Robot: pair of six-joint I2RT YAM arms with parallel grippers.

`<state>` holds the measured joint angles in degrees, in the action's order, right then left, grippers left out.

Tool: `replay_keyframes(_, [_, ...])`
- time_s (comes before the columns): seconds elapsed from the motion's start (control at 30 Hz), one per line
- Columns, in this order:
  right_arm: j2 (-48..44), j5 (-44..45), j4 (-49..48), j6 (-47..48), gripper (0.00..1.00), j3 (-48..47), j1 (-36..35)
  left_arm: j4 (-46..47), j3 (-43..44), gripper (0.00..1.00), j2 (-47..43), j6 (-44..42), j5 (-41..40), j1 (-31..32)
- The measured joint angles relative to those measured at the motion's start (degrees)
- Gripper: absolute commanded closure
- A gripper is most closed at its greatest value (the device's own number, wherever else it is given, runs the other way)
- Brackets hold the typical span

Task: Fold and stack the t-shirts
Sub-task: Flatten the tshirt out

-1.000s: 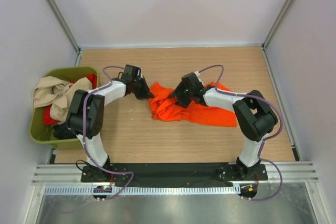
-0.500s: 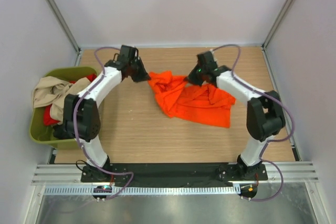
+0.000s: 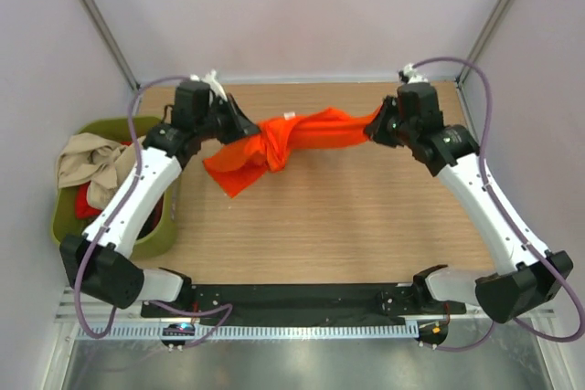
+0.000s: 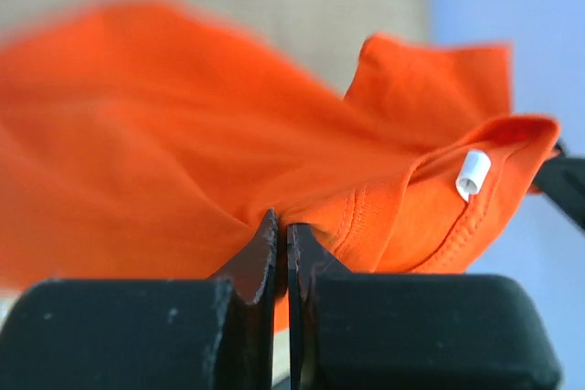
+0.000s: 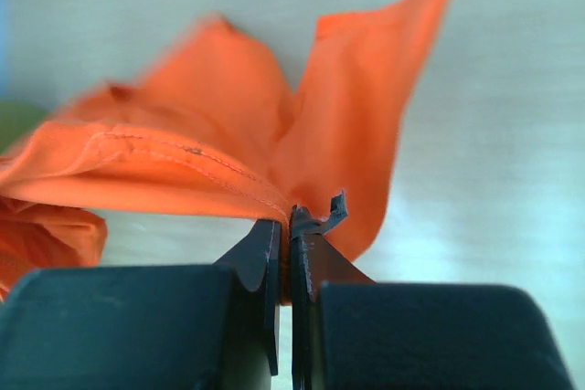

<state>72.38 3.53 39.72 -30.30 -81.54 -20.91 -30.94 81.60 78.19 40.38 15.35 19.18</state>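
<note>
A bright orange t-shirt hangs stretched above the table between both arms, twisted into a bunch near its left third, with a flap drooping below. My left gripper is shut on its left end; in the left wrist view the jaws pinch cloth beside the round neck and a white tag. At the right end my right gripper is also shut on the shirt, the pinch sitting at a stitched hem. More t-shirts, beige and red, lie heaped in the tub.
An olive-green plastic tub stands at the table's left edge, under the left arm's links. Pale walls with metal corner posts close in the wooden table at the back and sides. A black mounting rail runs along the near edge.
Both arms have swung up and outward toward the back corners, lifting the orange shirt off the table and pulling it taut. The right gripper closed on the shirt within the last second.
</note>
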Motion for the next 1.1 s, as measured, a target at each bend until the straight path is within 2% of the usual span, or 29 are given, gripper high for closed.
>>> replay_keyframes(0.07, [-0.5,0.4,2.0,0.6,0.99,5.8,0.0,1.6,-9.6,0.90,-0.3,0.4,3.0,0.3])
replay_keyframes(0.17, [-0.5,0.8,4.6,1.3,0.98,14.8,0.0,2.9,-21.3,0.75,0.9,0.9,6.4,0.4])
replay_keyframes(0.2, [-0.7,1.0,5.5,1.4,0.97,17.1,0.1,2.0,-23.3,0.65,1.8,0.5,6.5,0.3])
replay_keyframes(0.4, [-2.6,-2.6,6.6,1.4,0.95,21.2,0.8,-3.9,-20.5,0.43,3.6,-3.9,0.9,1.1])
replay_keyframes(0.57, [-3.5,-7.7,2.8,1.1,0.95,21.4,0.8,-1.5,-15.5,0.39,-0.7,-5.9,-1.0,7.2])
replay_keyframes(0.7, [-3.2,-9.5,1.5,0.9,0.96,21.8,0.8,2.4,-14.4,0.42,1.4,-6.0,-0.6,12.5])
replay_keyframes(0.9, [-1.8,-3.5,3.3,0.5,0.95,21.8,0.9,2.2,-17.6,0.41,6.3,-4.8,-5.9,22.8])
replay_keyframes(0.97, [-0.9,-1.2,3.7,0.4,0.95,21.8,1.3,1.0,-19.1,0.38,6.3,-3.4,-8.3,26.0])
replay_keyframes(1.1, [2.9,4.9,5.1,1.1,0.95,21.2,4.9,-0.9,-23.8,0.32,4.7,-0.5,-13.9,25.8])
